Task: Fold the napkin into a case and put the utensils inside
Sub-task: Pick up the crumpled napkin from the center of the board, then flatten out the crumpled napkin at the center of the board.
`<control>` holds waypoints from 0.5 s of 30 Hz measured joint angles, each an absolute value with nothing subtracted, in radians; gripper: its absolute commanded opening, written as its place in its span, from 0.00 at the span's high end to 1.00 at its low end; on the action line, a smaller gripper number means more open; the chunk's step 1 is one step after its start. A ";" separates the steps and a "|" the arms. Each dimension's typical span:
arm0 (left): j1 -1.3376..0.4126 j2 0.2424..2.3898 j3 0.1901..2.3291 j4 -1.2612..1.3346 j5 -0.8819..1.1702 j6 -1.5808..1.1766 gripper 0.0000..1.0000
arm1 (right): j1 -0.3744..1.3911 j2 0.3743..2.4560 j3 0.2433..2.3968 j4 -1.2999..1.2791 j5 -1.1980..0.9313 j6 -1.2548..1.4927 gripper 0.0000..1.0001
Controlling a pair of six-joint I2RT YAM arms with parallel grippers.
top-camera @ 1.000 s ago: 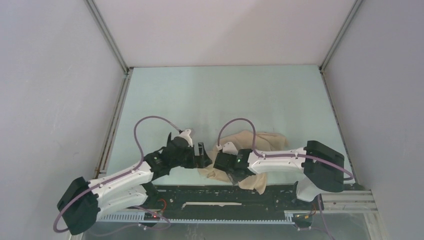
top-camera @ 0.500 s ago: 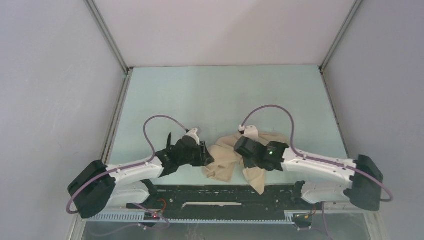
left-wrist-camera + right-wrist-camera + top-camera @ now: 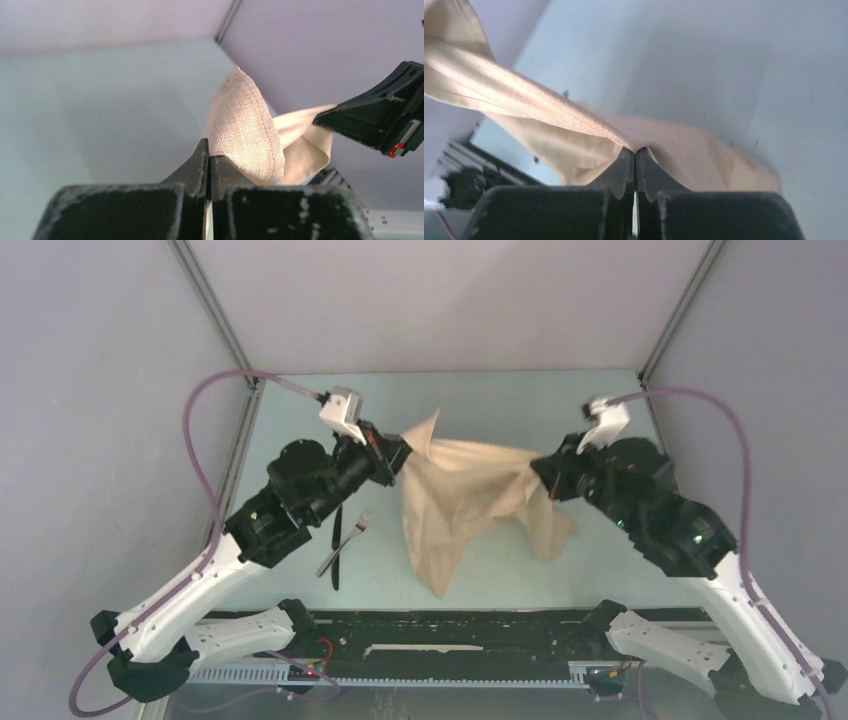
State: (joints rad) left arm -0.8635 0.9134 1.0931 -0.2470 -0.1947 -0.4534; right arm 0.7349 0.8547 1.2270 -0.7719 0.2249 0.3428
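Top external view: left gripper [image 3: 402,452] and right gripper [image 3: 546,472], jaws pressed together, each pinch an upper corner of the napkin [image 3: 460,495], which hangs stretched between them above the table [image 3: 480,405]. The fork [image 3: 357,529] and knife [image 3: 336,580] lie to the left, apart from the cloth. This looks like the spreading step; next, lower the napkin flat.

the table [image 3: 480,410] is a flat pale green surface, closed in by grey walls on three sides, with a black rail [image 3: 450,625] along its near edge. on its left part lie a slim black knife [image 3: 335,575] and a silver fork [image 3: 355,532], crossing each other, the fork's tines towards the far right. whether the low tip of the hanging napkin [image 3: 460,490] touches the surface cannot be told
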 measured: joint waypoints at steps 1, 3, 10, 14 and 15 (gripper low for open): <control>-0.867 0.935 1.155 -0.261 -0.200 -0.425 1.00 | 0.696 0.873 1.288 -0.763 0.190 0.318 1.00; -0.871 1.000 1.280 -0.269 -0.220 -0.358 1.00 | 0.581 0.930 1.416 -0.743 0.091 0.278 1.00; -0.719 1.288 1.523 -0.176 -0.213 -0.251 1.00 | 0.186 1.369 1.849 -0.708 -0.326 0.222 1.00; -0.600 1.573 1.820 -0.162 -0.165 -0.220 1.00 | 0.097 1.755 2.253 -0.752 -0.450 0.214 1.00; -0.587 1.633 1.891 -0.160 -0.156 -0.205 1.00 | 0.079 1.848 2.375 -0.775 -0.472 0.216 1.00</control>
